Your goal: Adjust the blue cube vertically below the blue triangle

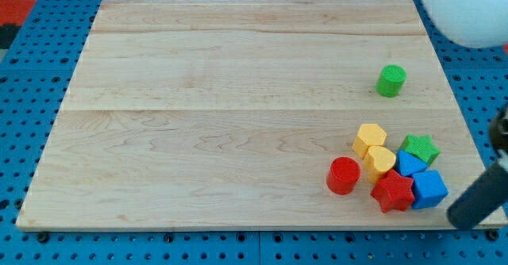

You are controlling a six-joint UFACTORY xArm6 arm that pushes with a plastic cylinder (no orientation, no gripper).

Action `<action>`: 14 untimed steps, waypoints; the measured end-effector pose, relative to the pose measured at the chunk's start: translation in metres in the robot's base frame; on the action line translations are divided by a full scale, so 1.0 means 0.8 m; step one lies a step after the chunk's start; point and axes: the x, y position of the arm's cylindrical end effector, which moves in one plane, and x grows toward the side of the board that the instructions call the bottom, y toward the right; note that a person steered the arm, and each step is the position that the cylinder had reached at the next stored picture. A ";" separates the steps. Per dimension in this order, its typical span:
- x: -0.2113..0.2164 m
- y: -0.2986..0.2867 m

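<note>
The blue cube (429, 189) sits near the board's lower right corner, in a tight cluster. The blue triangle (409, 164) lies just above and to the left of it, touching it. The dark rod comes in from the view's right edge, blurred. My tip (459, 216) is just right of and slightly below the blue cube, close to it, at the board's right edge. I cannot tell whether it touches the cube.
The cluster also holds a red star (394, 191), a yellow heart-like block (381, 162), a yellow hexagon (370, 139) and a green star (420, 148). A red cylinder (344, 175) stands left of it. A green cylinder (390, 81) stands alone higher up. The wooden board (222, 122) lies on blue pegboard.
</note>
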 end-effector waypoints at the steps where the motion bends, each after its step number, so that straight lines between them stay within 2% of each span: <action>1: 0.000 0.031; 4: -0.031 0.031; 7: -0.031 -0.020; 11: -0.041 -0.048; 12: -0.042 -0.049; 14: -0.030 -0.006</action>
